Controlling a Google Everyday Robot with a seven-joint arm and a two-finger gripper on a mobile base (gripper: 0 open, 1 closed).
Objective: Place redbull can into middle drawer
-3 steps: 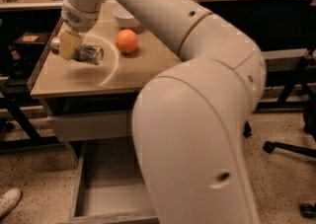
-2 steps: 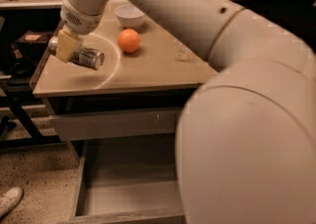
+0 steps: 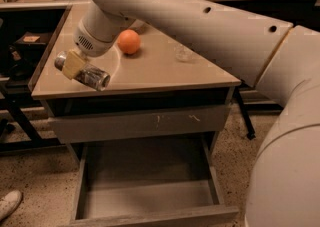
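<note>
- Camera view, looking down at table point(image 3: 175, 73) w/ drawers below it.
- Hand point(image 3: 75, 65) is over the table's front-left corner, at the end of the big white arm point(image 3: 200, 26) that comes in from upper right.
- Hand is clamped on the redbull can point(image 3: 95, 77); a yellowish pad sits across the can's middle.
- Can lies roughly horizontal, tilted, w/ one silver end toward the left and the other low at the table's front edge. Can't tell if it touches the tabletop.
- Middle drawer point(image 3: 145, 171) is pulled out below, well under the can and somewhat to the right; flat grey bottom is bare.
- Closed drawer front point(image 3: 140, 123) w/ small pale scratches sits btwn tabletop and the open drawer.
- Orange point(image 3: 129, 41) on the table, near the hand, just behind it.
- Small clear plastic item point(image 3: 184, 53) further right on the table.
- White shoe point(image 3: 7, 203) on the floor, bottom left.
</note>
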